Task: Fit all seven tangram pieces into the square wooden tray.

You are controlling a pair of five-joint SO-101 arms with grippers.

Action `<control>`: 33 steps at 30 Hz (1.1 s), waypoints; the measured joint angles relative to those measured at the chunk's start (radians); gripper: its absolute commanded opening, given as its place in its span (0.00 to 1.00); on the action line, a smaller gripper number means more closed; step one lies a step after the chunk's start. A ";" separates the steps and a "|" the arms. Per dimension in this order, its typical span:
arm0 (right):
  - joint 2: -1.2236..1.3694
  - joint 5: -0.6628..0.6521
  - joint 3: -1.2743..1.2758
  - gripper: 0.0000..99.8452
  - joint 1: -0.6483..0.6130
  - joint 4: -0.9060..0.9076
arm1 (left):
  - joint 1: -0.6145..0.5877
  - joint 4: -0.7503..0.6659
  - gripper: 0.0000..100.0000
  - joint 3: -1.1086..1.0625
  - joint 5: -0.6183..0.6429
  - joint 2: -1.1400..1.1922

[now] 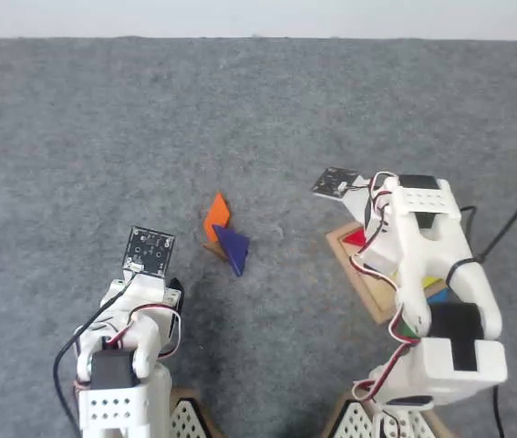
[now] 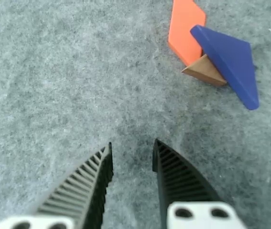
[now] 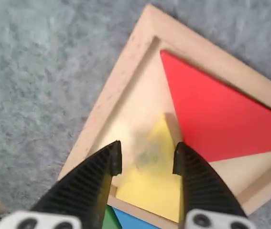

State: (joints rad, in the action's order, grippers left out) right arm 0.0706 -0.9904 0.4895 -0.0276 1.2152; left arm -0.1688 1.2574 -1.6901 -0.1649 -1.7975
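1. A grey mat [image 1: 149, 119] is seen to cover the whole table.
2. The wooden tray [image 3: 121, 81] is located at centre right of the high view, turned corner-on and partly hidden beneath the right arm [image 1: 431, 274].
3. The right gripper [image 3: 147, 152] is held over the tray with its jaws parted. Nothing is grasped, and the tip of the yellow piece [image 3: 149, 181] is seen between them.
4. The left gripper [image 2: 133, 145] is positioned at lower left of the high view, over bare mat. Its jaws are slightly parted and nothing is held.
5. A red triangle [image 3: 216, 114] is seated flat in the tray, against one inner wall.
6. The yellow piece is laid in the tray just beside the red triangle.
7. A navy triangle [image 2: 231, 62] is found on the mat at the centre of the high view, well apart from the tray, tilted and resting on two other pieces.
8. An orange parallelogram [image 2: 183, 28] lies flat on the mat, one edge overlapped by the navy triangle.
9. A brown triangle [image 2: 204, 71] is partly covered by the navy triangle and touches the orange parallelogram.
10. Blue [image 3: 135, 220] and green [image 3: 109, 219] pieces are partly visible just outside the tray, beyond the rim beside the yellow piece.
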 measured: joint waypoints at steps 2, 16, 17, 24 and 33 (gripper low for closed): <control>0.002 0.000 0.000 0.20 0.012 -0.005 | 0.000 0.000 0.13 0.000 0.000 0.000; 0.072 -0.043 -0.002 0.20 0.035 -0.040 | 0.000 0.000 0.13 0.000 0.000 0.000; 0.074 -0.041 -0.002 0.20 0.025 -0.041 | 0.000 0.000 0.13 0.000 0.000 0.000; 0.077 0.009 -0.009 0.02 -0.046 -0.051 | 0.000 0.000 0.13 0.000 0.000 0.000; 0.112 0.075 -0.021 0.01 -0.057 -0.140 | 0.000 0.000 0.13 0.000 0.000 0.000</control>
State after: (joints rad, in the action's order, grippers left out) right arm 0.1826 -0.9152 0.4680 -0.0844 1.0756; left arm -0.1688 1.2574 -1.6901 -0.1649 -1.7975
